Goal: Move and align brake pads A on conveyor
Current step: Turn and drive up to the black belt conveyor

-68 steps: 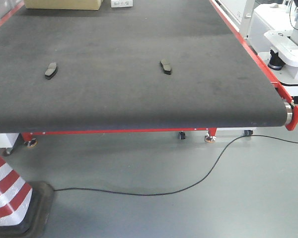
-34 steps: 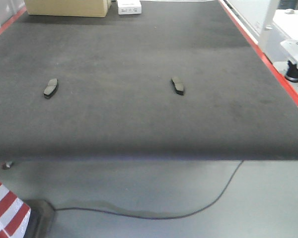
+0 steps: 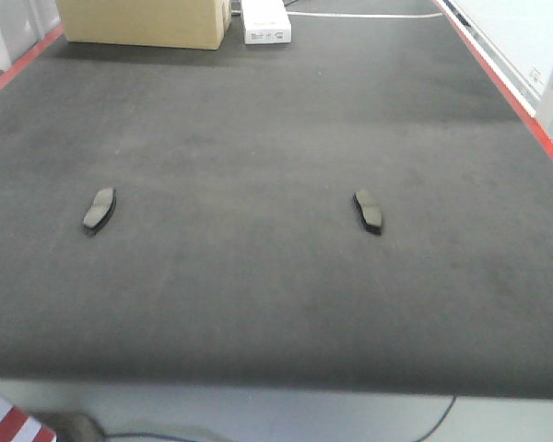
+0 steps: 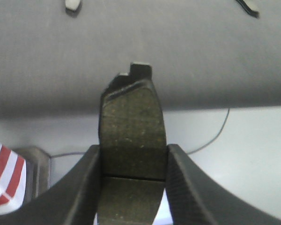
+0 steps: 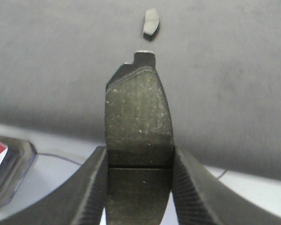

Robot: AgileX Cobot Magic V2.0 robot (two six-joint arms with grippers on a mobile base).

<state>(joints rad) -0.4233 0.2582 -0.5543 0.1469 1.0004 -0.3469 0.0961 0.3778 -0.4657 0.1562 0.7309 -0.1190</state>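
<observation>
Dark grey conveyor (image 3: pixel 258 304) now fills almost the whole front view, where a second ago we saw its near edge and the floor, so we judge the robot is still driving up to it. Two brake pads A lie on it, left (image 3: pixel 99 208) and right (image 3: pixel 368 210), well apart. The left gripper (image 4: pixel 133 161) clamps a third pad (image 4: pixel 131 124), the right gripper (image 5: pixel 139 161) a fourth (image 5: pixel 138 117). We read no writing on the white box (image 3: pixel 264 20)

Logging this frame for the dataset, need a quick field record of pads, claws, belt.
pads on belt: left pad and right pad, apart, lying flat
left claw: shut on held pad
right claw: shut on second held pad
conveyor: dark belt
far end: cardboard box, white box
</observation>
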